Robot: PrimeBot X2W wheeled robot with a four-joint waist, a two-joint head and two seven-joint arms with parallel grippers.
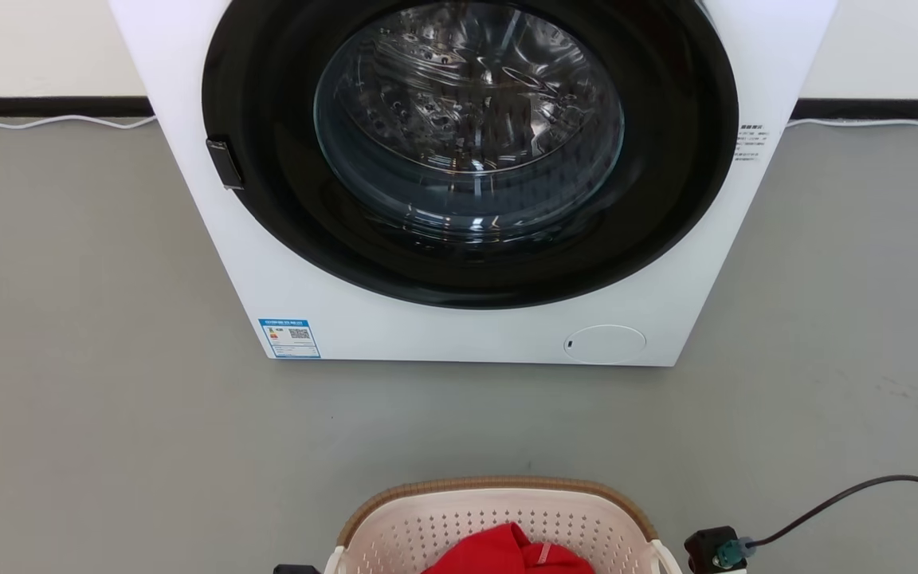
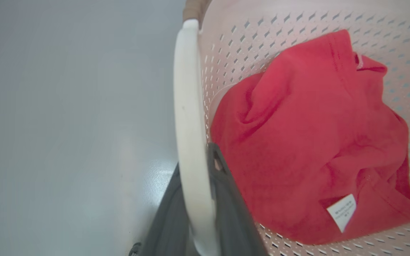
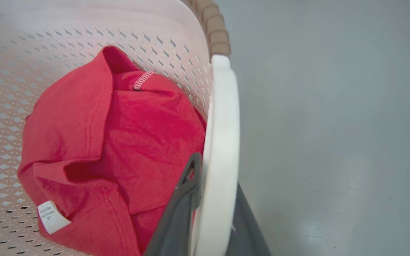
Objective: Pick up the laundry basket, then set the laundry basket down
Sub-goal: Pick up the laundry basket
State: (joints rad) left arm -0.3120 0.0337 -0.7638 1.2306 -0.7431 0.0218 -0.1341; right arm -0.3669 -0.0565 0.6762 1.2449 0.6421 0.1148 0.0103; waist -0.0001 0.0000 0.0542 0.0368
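The laundry basket (image 1: pixel 499 510), cream perforated plastic with a brown woven-look rim, sits at the bottom middle of the head view in front of the washing machine. A crumpled red garment (image 2: pixel 308 135) with a white label lies inside it. My left gripper (image 2: pixel 195 160) is shut on the basket's white left handle (image 2: pixel 187 106), one dark finger inside the basket and one outside. My right gripper (image 3: pixel 217 174) is shut the same way on the white right handle (image 3: pixel 222 124). Whether the basket rests on the floor or hangs above it, I cannot tell.
A white front-loading washing machine (image 1: pixel 459 335) with a shut round black door (image 1: pixel 467 143) stands straight ahead on the grey floor (image 1: pixel 92 359). A black cable (image 1: pixel 849 494) runs from my right wrist (image 1: pixel 715 550). A white cord (image 1: pixel 45 121) lies along the back wall.
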